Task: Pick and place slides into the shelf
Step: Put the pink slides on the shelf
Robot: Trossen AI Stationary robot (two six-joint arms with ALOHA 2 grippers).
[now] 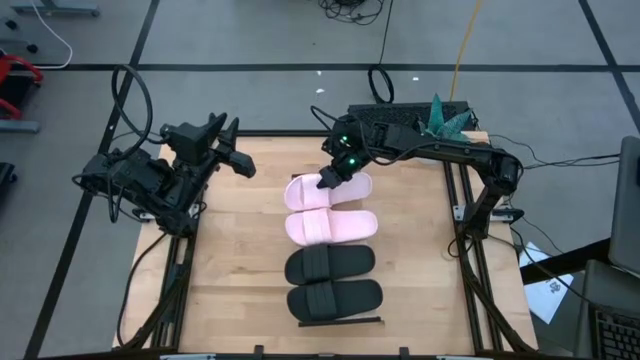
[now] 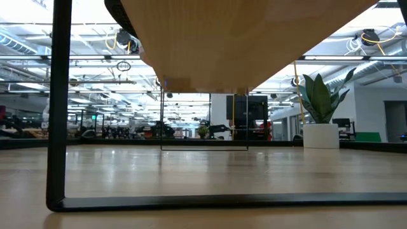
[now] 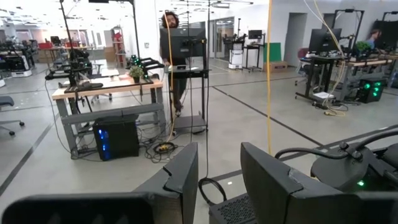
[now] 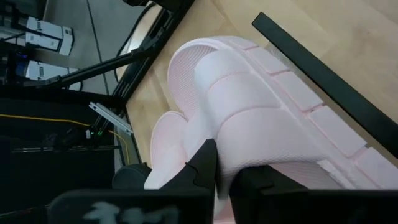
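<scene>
- R gripper (image 1: pixel 327 181) sits at the far end of the shelf (image 1: pixel 340 322), down on the far pink slide (image 1: pixel 335 190), near that slide's middle as seen from above.
- R wrist view: its two dark fingers (image 4: pixel 202 165) are nearly together, pinched on the edge of the pink strap (image 4: pixel 261 124); thin pink material shows in the narrow slot between them. So clamped on the slide, not gaping.
- Just past the gripper in R wrist view: dark metal bar (image 4: pixel 323 78) of the shelf frame, running beside the slide's ribbed sole.
- Next slide toward the near side of R gripper: 2nd pink slide (image 1: pixel 332 226), touching or just beside the held one.
- Further near: two black slides (image 1: pixel 331 265), (image 1: pixel 335 299), in a row w/ the pink pair; all four lie side by side on the rack.
- L gripper (image 1: pixel 235 160) is well apart from R gripper, off to the left, lifted and holding nothing.
- L wrist view: its fingers (image 3: pixel 183 177) stand apart w/ a clear gap, pointed out at the room; a person (image 3: pixel 171 37) stands far off behind a monitor.
- Low view: shelf frame leg (image 2: pixel 57 108) and plank underside close up; potted plant (image 2: pixel 320 105) beyond.
</scene>
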